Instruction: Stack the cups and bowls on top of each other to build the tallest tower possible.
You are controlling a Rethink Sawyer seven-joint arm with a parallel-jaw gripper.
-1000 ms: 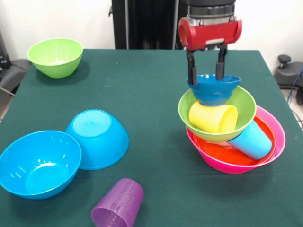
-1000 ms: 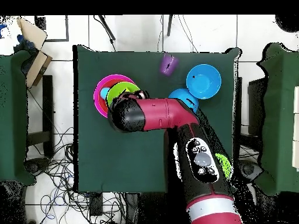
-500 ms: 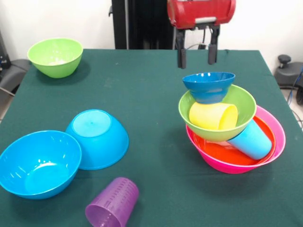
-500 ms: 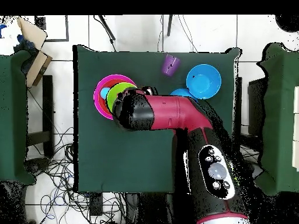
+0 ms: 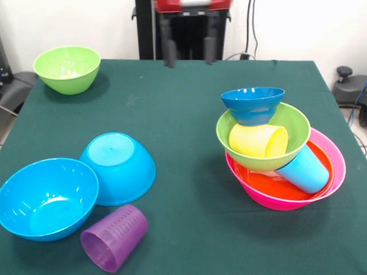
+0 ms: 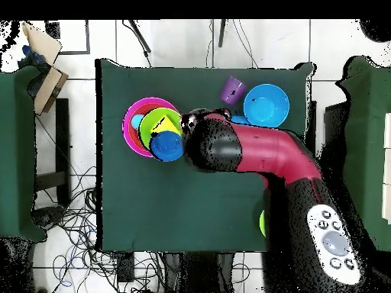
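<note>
I had let go of the dark-blue bowl (image 5: pixel 253 105) a moment earlier and lifted clear — my gripper (image 5: pixel 187 53) hung high at twelve o'clock, fingers (image 5: pixel 170 54) apart and empty, carried off leftward from the tower (image 5: pixel 281 154).

Left to right in the front view: the spare green bowl (image 5: pixel 67 68) sat at ten o'clock, upright. At eight o'clock the upright blue bowl (image 5: pixel 46 197) touched the overturned blue bowl (image 5: pixel 119 167), and the purple cup (image 5: pixel 113 238) — which had rolled left since a second ago — lay on its side just beside them, mouth toward the near edge. At three o'clock stood the tower: pink bowl (image 5: pixel 334 172) as base, orange bowl (image 5: pixel 269 186) nested in it, the light-blue cup (image 5: pixel 304 167) leaning inside, a green bowl (image 5: pixel 293 129) tilted over that, the yellow cup (image 5: pixel 258 141) on its side within, and the dark-blue bowl resting on top, upright and free.

I judged that placement done and holding; three bowls and the purple cup were left to add.

The table (image 5: pixel 189 103) wore a dark green cloth. Overhead, tiled floor with loose cables (image 6: pixel 76 221) surrounded it.
</note>
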